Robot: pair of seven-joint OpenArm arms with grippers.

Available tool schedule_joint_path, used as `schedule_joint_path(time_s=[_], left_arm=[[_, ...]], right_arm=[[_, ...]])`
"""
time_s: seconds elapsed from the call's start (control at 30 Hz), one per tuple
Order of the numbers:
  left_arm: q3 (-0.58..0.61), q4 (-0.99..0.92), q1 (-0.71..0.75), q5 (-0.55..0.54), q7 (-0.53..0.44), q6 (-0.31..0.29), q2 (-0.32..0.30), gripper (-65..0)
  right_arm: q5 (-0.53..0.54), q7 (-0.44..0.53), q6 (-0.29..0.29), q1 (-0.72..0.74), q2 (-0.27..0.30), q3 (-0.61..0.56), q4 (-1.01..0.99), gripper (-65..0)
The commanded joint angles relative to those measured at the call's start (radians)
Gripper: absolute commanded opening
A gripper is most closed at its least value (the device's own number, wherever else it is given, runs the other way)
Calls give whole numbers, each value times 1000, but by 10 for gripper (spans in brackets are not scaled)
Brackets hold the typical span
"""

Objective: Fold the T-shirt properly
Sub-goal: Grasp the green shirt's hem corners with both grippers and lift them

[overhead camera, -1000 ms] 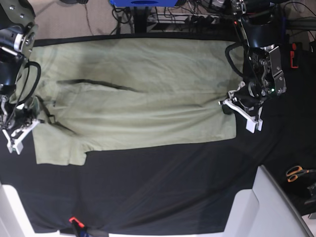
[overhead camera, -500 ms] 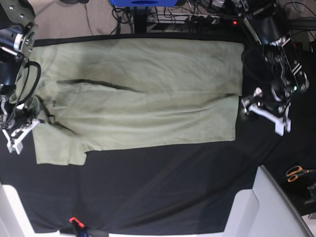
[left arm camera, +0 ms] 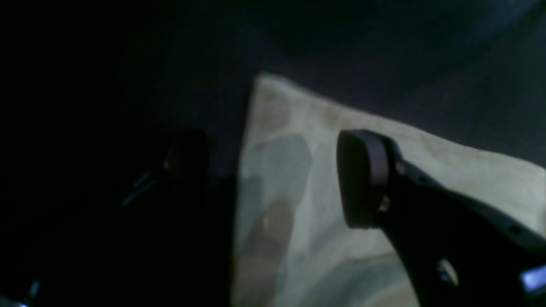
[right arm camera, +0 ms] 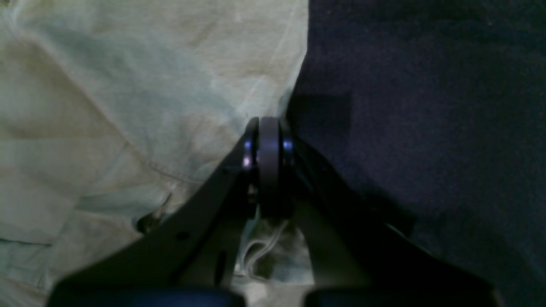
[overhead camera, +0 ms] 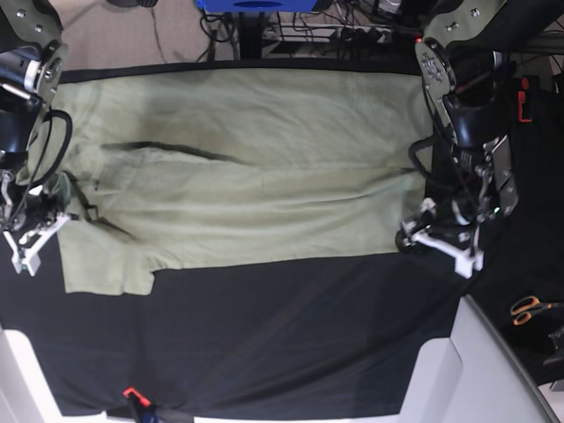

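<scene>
The pale sage-green T-shirt (overhead camera: 247, 167) lies spread flat on the black cloth, neck end at the left and hem at the right. My left gripper (overhead camera: 434, 243) hovers at the shirt's lower right hem corner (left arm camera: 273, 111). It is open (left arm camera: 273, 179), with one finger (left arm camera: 362, 179) over the fabric and the other over black cloth, holding nothing. My right gripper (overhead camera: 31, 238) sits at the shirt's left edge. Its fingers (right arm camera: 268, 162) are pressed together right on the shirt's edge (right arm camera: 294, 85), apparently pinching it.
Orange-handled scissors (overhead camera: 529, 308) lie at the far right. A white surface (overhead camera: 476, 370) juts in at the lower right. Cables and a blue object (overhead camera: 256, 4) sit beyond the table's back edge. A small red item (overhead camera: 132, 392) lies at the front left.
My left gripper swung out to the right, then came back to the lower right corner and opened. The right arm and the shirt stayed put.
</scene>
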Motion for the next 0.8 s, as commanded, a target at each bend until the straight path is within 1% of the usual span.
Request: schedule_joint_path(time_s=[0.0, 0.07, 0.13, 0.2, 0.27, 0.3, 0.43, 0.57, 0.7, 0.77], left_arm=[[17, -8, -14, -11, -23, -5, -2, -211], [41, -41, -14, -11, -72, -5, 0, -211], [41, -77, -14, -11, -101, -5, 1, -219], [35, -110, -14, -11, -122, -5, 0, -257], [35, -127, -14, -11, -144, -5, -2, -334], [35, -133, -14, -11, -158, -3, -3, -388], [40, -133, -11, -11, -190, -3, -3, -645], [44, -133, -14, -9, -236, -3, -17, -650], [44, -120, -54, -9, -240, -3, -22, -650], [44, -111, -62, -9, -240, -3, -37, -650]], right_arm=[[6, 13, 2, 26, 20, 3, 19, -648], [6, 13, 2, 26, 20, 3, 19, -648], [4, 13, 2, 26, 20, 3, 19, -648], [4, 13, 2, 26, 20, 3, 19, -648], [4, 13, 2, 26, 20, 3, 19, -648], [4, 13, 2, 26, 20, 3, 19, -648], [4, 13, 2, 26, 17, 0, 19, -648], [4, 22, 2, 26, 17, 0, 19, -648], [4, 113, 2, 26, 16, -2, 17, -648], [4, 143, 2, 26, 16, -3, 17, -648]])
